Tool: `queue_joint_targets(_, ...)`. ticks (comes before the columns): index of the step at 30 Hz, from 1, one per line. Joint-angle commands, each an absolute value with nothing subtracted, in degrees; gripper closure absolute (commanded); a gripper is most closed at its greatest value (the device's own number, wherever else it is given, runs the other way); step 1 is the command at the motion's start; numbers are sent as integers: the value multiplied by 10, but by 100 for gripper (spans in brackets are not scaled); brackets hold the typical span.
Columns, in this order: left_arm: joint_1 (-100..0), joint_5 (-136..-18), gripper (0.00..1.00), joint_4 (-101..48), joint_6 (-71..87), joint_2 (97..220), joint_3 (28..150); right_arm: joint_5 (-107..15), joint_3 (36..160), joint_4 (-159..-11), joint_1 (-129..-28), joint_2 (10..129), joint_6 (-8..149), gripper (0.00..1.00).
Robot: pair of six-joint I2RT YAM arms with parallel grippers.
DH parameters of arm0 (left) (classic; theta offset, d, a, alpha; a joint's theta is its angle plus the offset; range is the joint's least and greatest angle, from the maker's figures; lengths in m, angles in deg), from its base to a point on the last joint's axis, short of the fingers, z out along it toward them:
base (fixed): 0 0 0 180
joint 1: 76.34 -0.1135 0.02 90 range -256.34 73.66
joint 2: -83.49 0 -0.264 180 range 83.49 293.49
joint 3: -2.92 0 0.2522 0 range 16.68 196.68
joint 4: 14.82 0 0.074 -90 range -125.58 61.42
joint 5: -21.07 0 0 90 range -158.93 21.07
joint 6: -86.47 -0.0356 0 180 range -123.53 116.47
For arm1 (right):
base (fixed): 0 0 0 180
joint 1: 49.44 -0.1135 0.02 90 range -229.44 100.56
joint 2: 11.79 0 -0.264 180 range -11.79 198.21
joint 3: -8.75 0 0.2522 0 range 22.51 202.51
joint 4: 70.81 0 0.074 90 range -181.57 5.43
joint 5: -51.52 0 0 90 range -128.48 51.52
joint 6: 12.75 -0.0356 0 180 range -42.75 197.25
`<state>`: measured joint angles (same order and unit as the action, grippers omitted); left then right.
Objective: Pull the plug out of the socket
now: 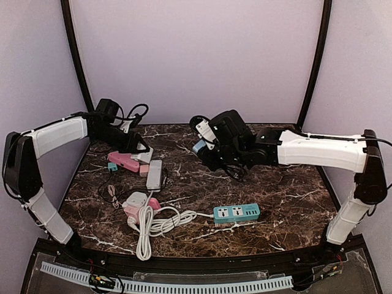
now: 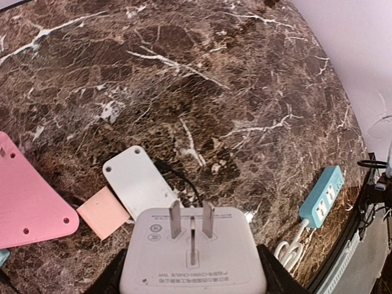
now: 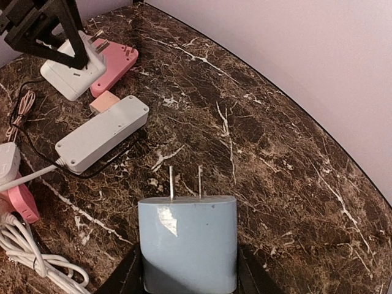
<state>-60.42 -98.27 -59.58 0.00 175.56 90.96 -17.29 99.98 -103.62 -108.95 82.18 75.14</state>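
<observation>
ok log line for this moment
left claw: shut on white plug, unplugged | right claw: shut on blue plug, unplugged

Both wrist views crop the white plug (image 2: 193, 257) and blue plug (image 3: 187, 245) at bottom.

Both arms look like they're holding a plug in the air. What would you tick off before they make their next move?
1. The white plug is free of any socket: ok, its three pins are bare.
2. The left tool has it firmly: ok, clamped on both sides of the body.
3. The light blue plug is free: ok, both pins are bare above the table.
4. The right tool has it firmly: ok, clamped the same way.
5. The two tools are clear of each other: ok, wide gap in the top view.
6. No plugs left in other strips: cannot tell. The teal power strip looks empty, but the white and pink cluster is too tangled.
</observation>
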Motion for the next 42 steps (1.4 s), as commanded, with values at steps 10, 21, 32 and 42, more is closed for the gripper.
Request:
queue_joint_targets(10,-659,-904,96,-644,-1,1828,939,-251,1097,-964,-1073,959,686,100)
queue_joint_targets(21,-661,-863,89,-661,-3,1871,948,-302,1167,-933,-1050,1072,653,100)
queue_joint_targets(32,-661,-851,69,-672,-5,1888,957,-315,1215,-909,-1036,1159,641,98)
queue_joint_targets(42,-661,-849,48,-677,-9,1894,959,-350,1221,-897,-1015,1200,615,81)
